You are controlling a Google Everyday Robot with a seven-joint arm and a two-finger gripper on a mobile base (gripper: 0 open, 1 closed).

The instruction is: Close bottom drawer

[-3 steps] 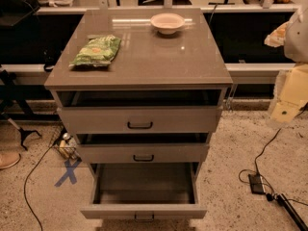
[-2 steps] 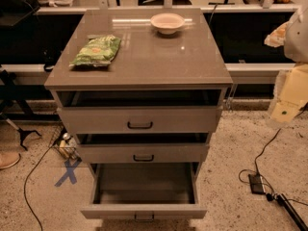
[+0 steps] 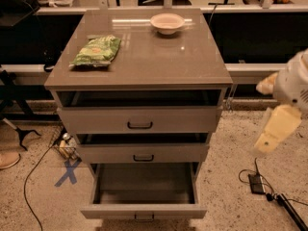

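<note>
The grey-beige three-drawer cabinet (image 3: pixel 144 71) stands before a long low shelf. On its top, the green crinkled snack bag (image 3: pixel 96 51) lies at the left and the small pale round bowl (image 3: pixel 167 22) near the back edge. The shallow grey-beige bottom drawer (image 3: pixel 143 211) juts farthest forward, under the middle drawer (image 3: pixel 143 153) and the top drawer (image 3: pixel 139 120). The robot's pale yellow gripper (image 3: pixel 275 130) hangs right of the cabinet, well apart. On the floor, a blue tape cross (image 3: pixel 67 172) lies left and a black power brick (image 3: pixel 256 183) right.

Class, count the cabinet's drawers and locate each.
3: top drawer, middle drawer below it, bottom drawer lowest and pulled out farthest. The gripper hangs right of the cabinet.
</note>
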